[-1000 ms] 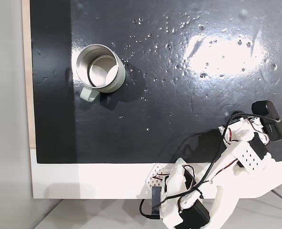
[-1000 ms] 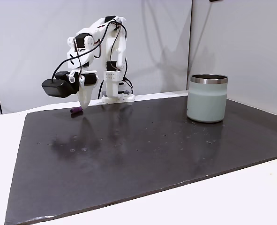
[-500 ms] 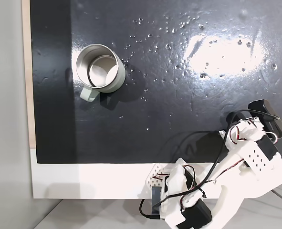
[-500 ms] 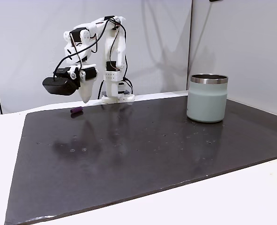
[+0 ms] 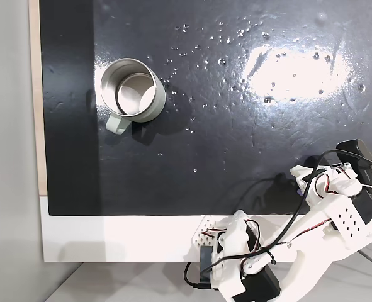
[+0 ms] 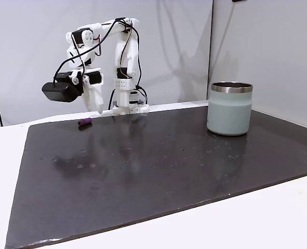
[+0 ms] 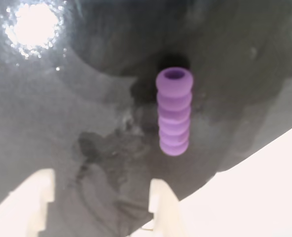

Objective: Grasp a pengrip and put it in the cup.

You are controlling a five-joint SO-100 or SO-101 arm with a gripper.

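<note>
The pengrip (image 6: pixel 84 122), a small purple ribbed tube, lies on the black mat near its far left corner. In the wrist view the pengrip (image 7: pixel 174 111) lies ahead of the fingertips and a little right of the gap. My gripper (image 6: pixel 98 107) hangs in the air just right of it and above it. The gripper (image 7: pixel 99 197) is open with nothing between its fingers. The cup (image 6: pixel 229 108) stands upright at the far right of the mat, far from the gripper. From above, the cup (image 5: pixel 131 93) shows an empty steel inside, its handle toward the mat's near edge.
The black mat (image 6: pixel 143 171) is glossy, with small specks and glare. The arm (image 5: pixel 337 211) and its base (image 6: pixel 127 106) stand on the white table strip behind the mat. The white table edge (image 7: pixel 264 187) lies close to the pengrip.
My gripper has risen from the mat beside the pengrip. The pengrip stays on the mat. The cup has not moved.
</note>
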